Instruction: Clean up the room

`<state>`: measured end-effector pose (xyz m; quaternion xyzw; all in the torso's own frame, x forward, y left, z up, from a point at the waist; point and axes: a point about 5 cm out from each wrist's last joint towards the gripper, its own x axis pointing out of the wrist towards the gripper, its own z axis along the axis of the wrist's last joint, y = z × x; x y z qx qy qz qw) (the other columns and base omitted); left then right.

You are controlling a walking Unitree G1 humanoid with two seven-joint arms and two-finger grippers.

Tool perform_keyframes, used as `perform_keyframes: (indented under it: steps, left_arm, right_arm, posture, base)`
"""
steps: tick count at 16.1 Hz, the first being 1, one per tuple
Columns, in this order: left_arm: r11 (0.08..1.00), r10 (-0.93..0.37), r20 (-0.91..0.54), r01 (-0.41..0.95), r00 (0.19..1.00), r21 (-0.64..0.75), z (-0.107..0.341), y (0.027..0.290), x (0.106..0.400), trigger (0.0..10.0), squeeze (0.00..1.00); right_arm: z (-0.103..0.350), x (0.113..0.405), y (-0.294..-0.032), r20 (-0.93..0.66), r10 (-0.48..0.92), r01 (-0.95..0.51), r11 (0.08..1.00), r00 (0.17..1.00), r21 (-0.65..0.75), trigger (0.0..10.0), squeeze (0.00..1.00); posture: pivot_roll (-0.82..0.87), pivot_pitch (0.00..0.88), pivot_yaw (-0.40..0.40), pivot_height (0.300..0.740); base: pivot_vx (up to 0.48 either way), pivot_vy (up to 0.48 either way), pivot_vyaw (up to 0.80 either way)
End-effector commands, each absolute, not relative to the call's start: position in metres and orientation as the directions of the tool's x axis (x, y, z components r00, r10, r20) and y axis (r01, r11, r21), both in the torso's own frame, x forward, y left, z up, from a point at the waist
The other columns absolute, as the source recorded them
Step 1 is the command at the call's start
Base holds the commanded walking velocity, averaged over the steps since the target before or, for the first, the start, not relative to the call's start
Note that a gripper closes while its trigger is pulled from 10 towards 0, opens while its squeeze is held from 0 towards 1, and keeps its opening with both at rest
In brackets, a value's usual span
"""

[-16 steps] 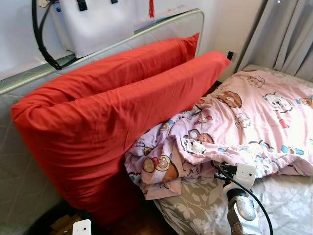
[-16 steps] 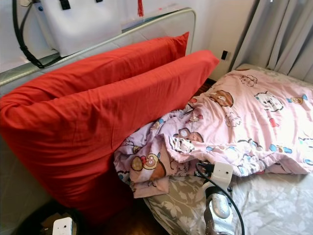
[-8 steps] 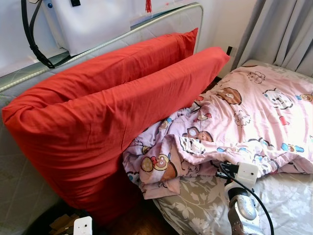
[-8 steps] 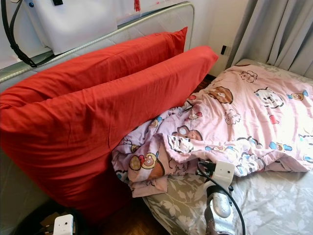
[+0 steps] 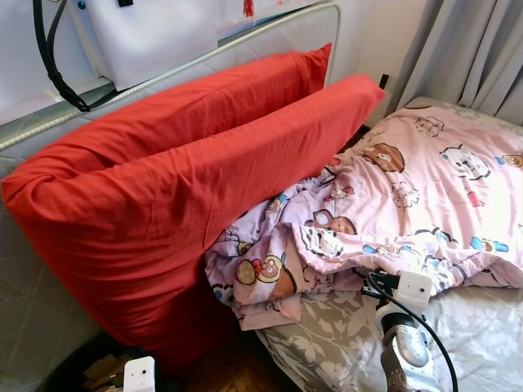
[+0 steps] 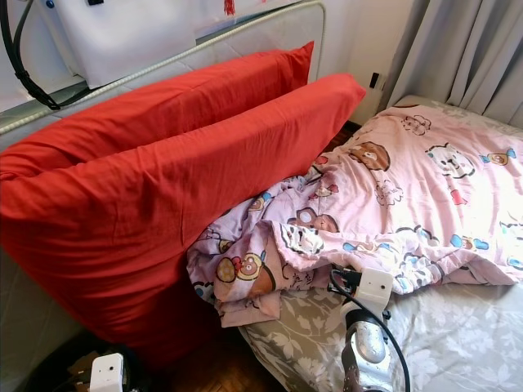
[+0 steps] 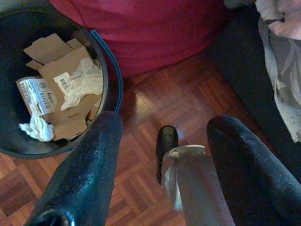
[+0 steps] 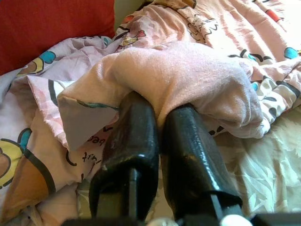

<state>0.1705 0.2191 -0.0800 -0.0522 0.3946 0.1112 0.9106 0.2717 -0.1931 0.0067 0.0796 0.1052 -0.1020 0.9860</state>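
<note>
**Right gripper pinching the quilt's near edge**

From the head views, you see the pink cartoon-print quilt [image 5: 425,196] bunched across the grey floral-print mattress [image 5: 343,351], its long axis running far-right toward the grey curtain [image 5: 474,49]. One long red cushion [image 5: 163,188], folded double, leans on the padded headboard [image 5: 24,327] at left, crowding the quilt's crumpled left end. Your right arm [image 5: 404,351] sits at the quilt's near edge, the nearer arm by far.

In the left wrist view, the left gripper [image 7: 160,155] hangs with fingers spread wide over the parquet floor [image 7: 188,94], beside a black bin holding cardboard scraps [image 7: 51,89].

In the right wrist view, the right gripper [image 8: 157,117] has its fingers closed narrow on a fold of the quilt. Any pull toward you will likely drag against the cushion.
</note>
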Motion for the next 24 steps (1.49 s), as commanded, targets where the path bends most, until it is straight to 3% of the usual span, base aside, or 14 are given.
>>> perform_keyframes:
  steps: [1,11,24]
  left_arm:
    - [0.967,0.169,-0.748,-0.254,0.642,0.000,-0.0823,0.2230,0.1647,10.0,0.00]
    - [0.965,0.164,-0.744,-0.263,0.648,-0.016,-0.0817,0.2231,0.1658,10.0,0.00]
    - [0.966,0.160,-0.747,-0.259,0.646,-0.017,-0.0822,0.2230,0.1649,10.0,0.00]
  right_arm:
    - [0.0098,0.2735,-0.1946,-0.207,-0.192,0.223,0.966,0.959,0.133,10.0,0.00]
    - [0.0107,0.2754,-0.1962,-0.210,-0.204,0.234,0.964,0.956,0.127,10.0,0.00]
    - [0.0113,0.2771,-0.1977,-0.211,-0.213,0.242,0.962,0.954,0.125,10.0,0.00]
  posture:
    - [0.00,0.109,-0.005,0.740]
    - [0.00,0.101,-0.003,0.740]
    - [0.00,0.072,0.003,0.740]
  base:
    - [0.000,0.000,0.00]
    - [0.000,0.000,0.00]
    - [-0.275,0.000,0.00]
